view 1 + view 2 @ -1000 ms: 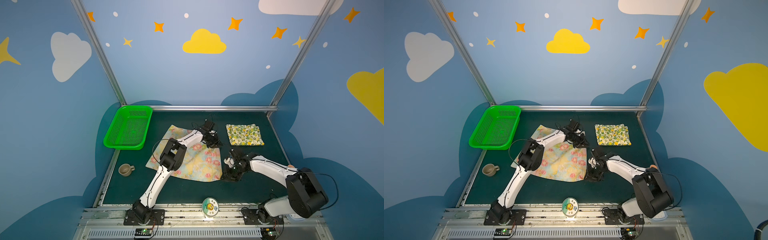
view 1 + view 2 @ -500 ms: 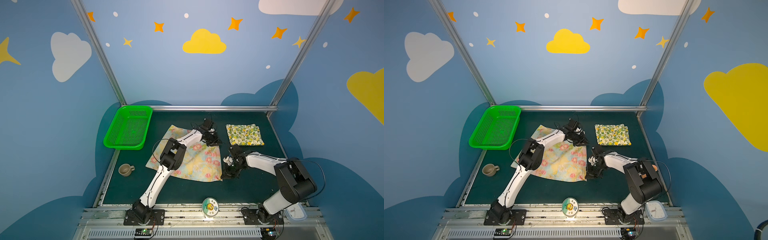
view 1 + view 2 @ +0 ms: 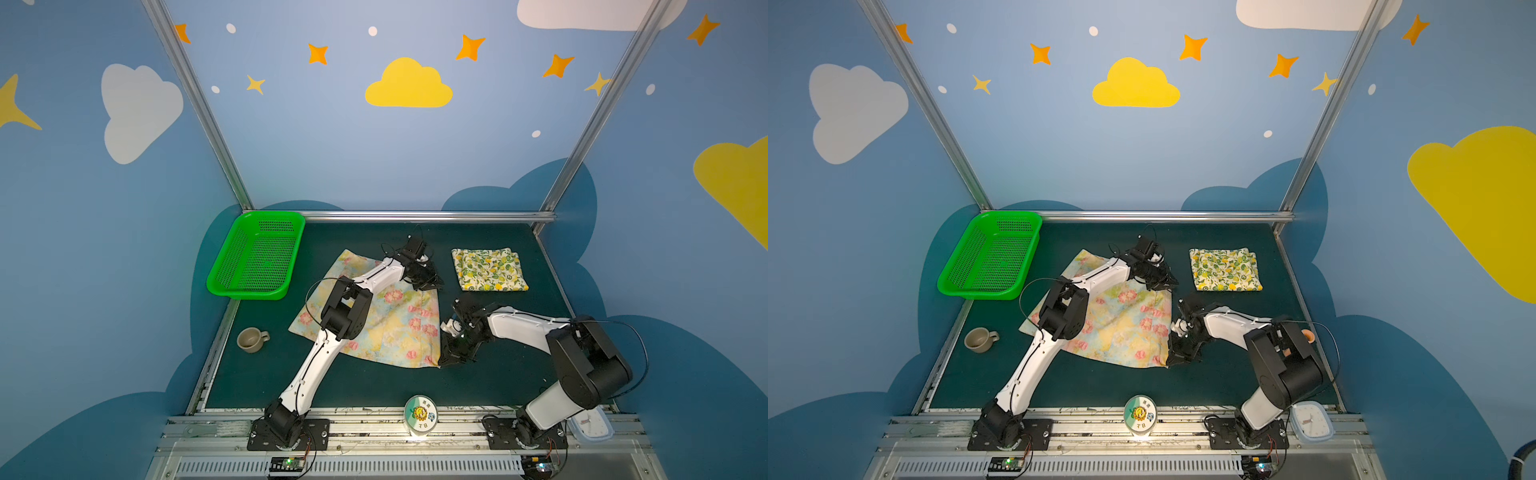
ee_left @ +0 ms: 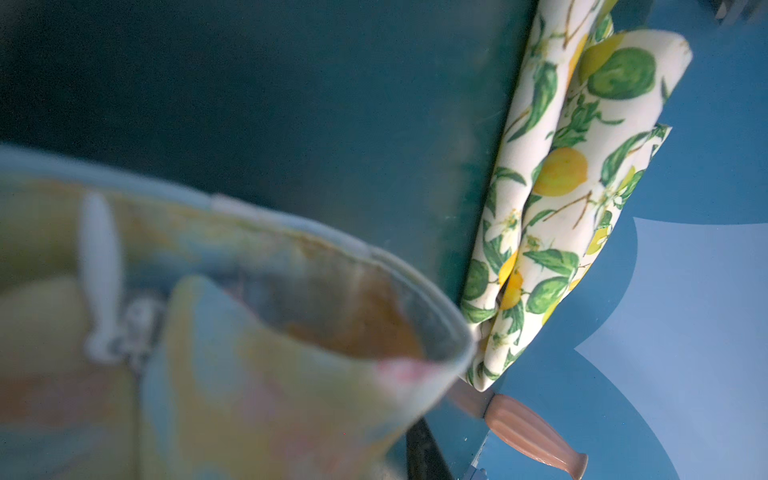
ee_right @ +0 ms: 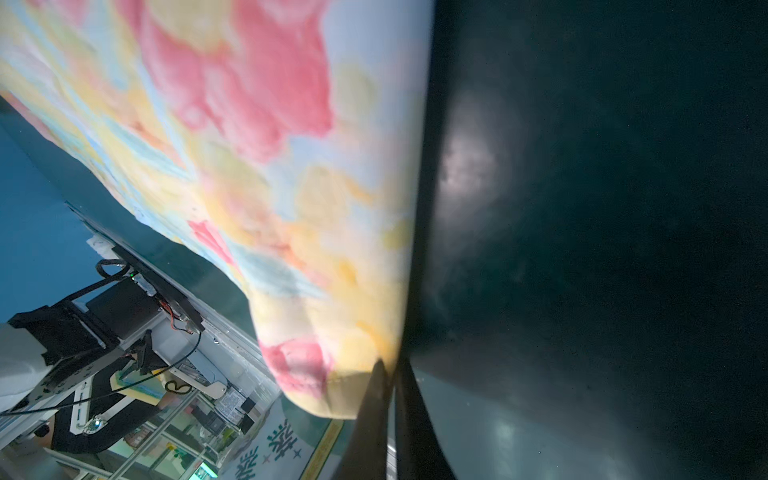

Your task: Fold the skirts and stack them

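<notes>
Two tools pinching floral skirt (image 3: 395, 328), left tool (image 3: 428, 284) at waistband, right tool (image 3: 446, 361) at hem, lemon skirt (image 3: 488, 270) folded, disc (image 3: 420, 415) label unreadable

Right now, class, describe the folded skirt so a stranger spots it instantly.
On the dark green table, look to the far right corner. There lies the lemon skirt, neatly folded. Unlike the flowered skirt spread mid-table, it bears lemons and leaves.

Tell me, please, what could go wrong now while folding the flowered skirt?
1. The right gripper pinches only the corner edge of the flowered skirt; it may slip when lifted.
2. The left gripper works near the folded lemon skirt; a wide swing could disturb it.
</notes>
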You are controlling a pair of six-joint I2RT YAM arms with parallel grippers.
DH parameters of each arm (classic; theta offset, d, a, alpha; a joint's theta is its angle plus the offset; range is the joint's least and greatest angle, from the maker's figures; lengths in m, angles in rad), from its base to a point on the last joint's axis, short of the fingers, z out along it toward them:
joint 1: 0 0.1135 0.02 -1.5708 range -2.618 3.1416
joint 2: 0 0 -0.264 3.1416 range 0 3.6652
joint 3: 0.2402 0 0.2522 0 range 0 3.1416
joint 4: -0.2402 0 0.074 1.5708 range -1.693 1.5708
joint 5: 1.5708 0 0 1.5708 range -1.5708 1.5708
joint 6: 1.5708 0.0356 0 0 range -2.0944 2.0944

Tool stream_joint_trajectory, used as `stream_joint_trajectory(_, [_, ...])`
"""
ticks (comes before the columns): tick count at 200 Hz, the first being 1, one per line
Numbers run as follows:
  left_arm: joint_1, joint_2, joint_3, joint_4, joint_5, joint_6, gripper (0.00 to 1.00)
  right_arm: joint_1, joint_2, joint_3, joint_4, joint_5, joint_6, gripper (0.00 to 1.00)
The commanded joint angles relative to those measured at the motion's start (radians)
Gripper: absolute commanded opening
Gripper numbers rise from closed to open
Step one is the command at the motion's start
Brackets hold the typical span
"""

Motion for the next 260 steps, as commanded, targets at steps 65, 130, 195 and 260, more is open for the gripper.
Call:
stream_joint_trajectory(65, [0.019, 0.091, -0.023, -0.107, -0.145, 0.008, 0.25, 0.083, -0.056, -0.038, -0.079, -0.004, 0.002, 0.11])
stream_joint_trajectory(130, [0.016, 0.092, -0.022, -0.107, -0.147, 0.011, 0.25, 0.092, -0.143, -0.064, -0.138, 0.014, 0.016, 0.18])
stream_joint_trajectory(195, [0.012, -0.128, -0.099, -0.042, -0.115, 0.052, 0.35, -0.070, -0.215, 0.090, -0.152, 0.076, 0.032, 0.31])
stream_joint_trajectory(260, [0.149, -0.440, -0.391, 0.211, 0.023, -0.043, 0.53, -0.235, -0.116, 0.287, -0.142, 0.043, -0.042, 0.36])
